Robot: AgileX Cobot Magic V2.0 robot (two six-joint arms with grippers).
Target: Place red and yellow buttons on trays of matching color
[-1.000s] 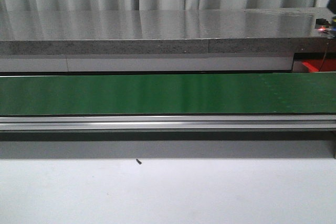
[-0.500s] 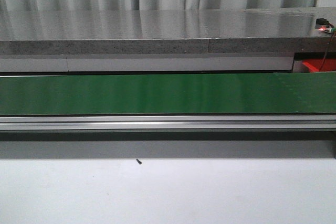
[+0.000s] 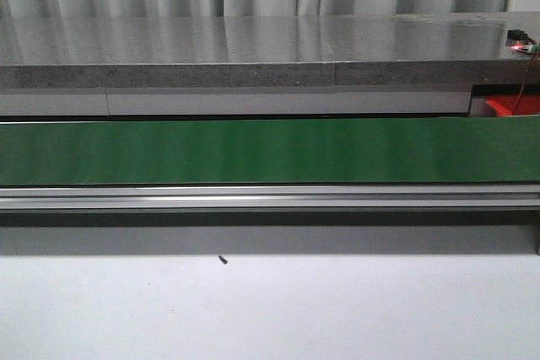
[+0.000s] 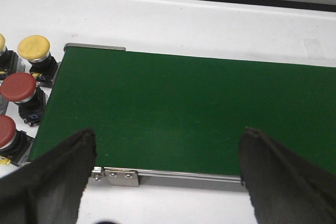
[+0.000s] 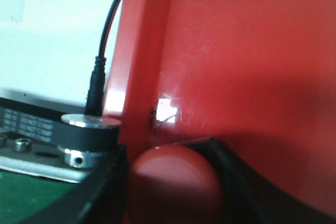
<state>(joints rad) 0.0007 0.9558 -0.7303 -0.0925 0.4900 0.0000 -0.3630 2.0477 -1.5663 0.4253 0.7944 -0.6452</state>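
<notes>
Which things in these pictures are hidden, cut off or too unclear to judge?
- Front view: neither arm shows; the red tray is cut by the frame's right edge.
- Left wrist view: one yellow button and one red button are cut by the frame edge.
- Right wrist view: the red button between the right gripper's fingers is blurred; whether it touches the tray cannot be told.
- No yellow tray appears in any view.

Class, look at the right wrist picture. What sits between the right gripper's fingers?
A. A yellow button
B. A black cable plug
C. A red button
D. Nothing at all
C. A rounded red button sits between the dark fingers of the right gripper, close against the wall of the red tray.
</notes>
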